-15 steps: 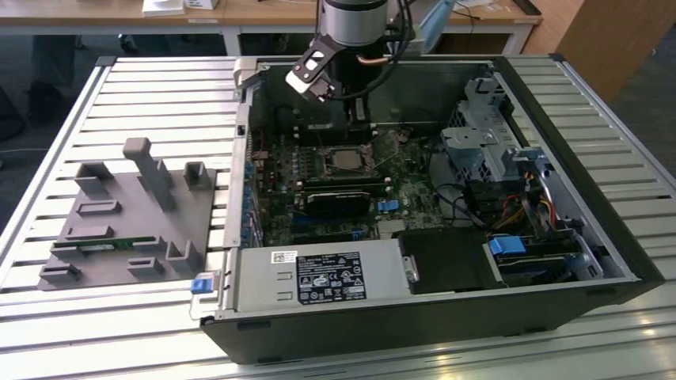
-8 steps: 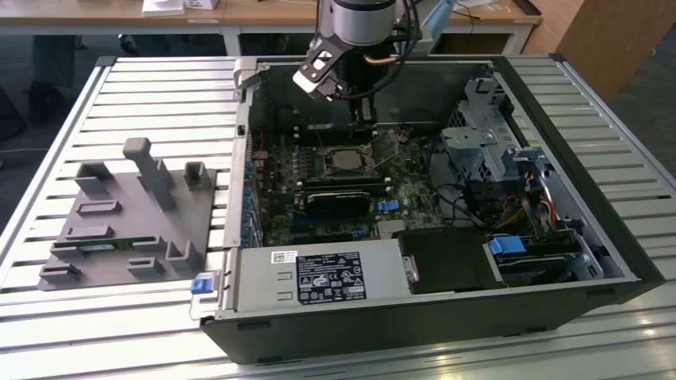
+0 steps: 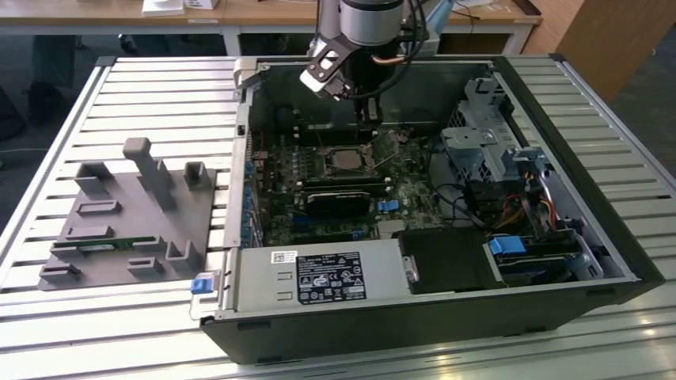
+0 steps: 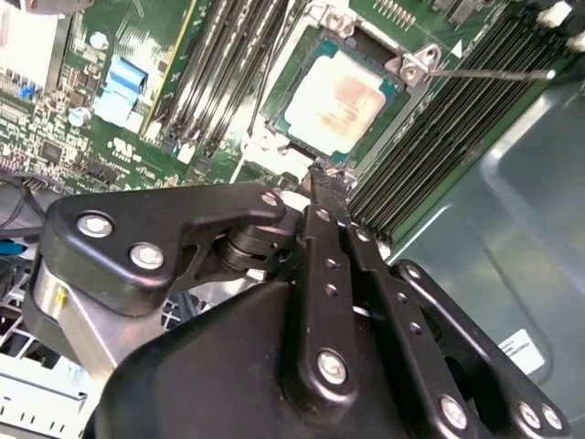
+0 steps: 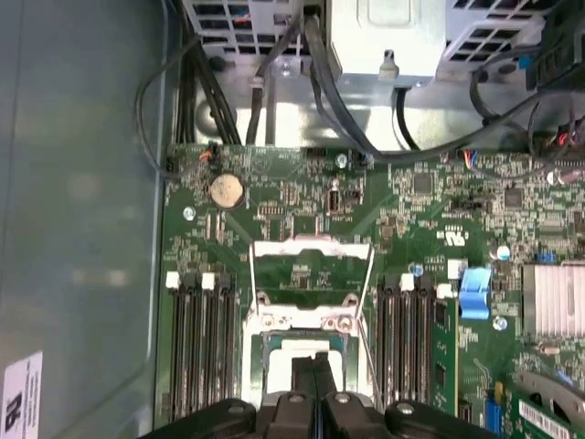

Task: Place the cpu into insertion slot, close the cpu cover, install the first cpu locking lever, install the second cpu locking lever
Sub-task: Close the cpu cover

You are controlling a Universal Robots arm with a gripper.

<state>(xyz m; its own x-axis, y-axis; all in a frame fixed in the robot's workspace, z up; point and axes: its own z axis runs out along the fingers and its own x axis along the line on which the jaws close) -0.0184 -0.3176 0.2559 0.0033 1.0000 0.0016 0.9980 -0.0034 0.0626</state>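
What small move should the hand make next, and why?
Probably shift to the cover and tip it down: the cpu sits in the slot, the cover is open, and the hand is shut and empty.

In the exterior view the arm (image 3: pixel 372 17) hangs down from above, its silver wrist (image 3: pixel 365 32) upright and the black gripper (image 3: pixel 369 123) pointing straight down. In both wrist views the two black fingers (image 4: pixel 324 265) (image 5: pixel 302 375) are drawn together side by side, with only a thin seam between them, and taper to one narrow tip. Their bolted linkage bars (image 4: pixel 416 338) fan outward behind them.
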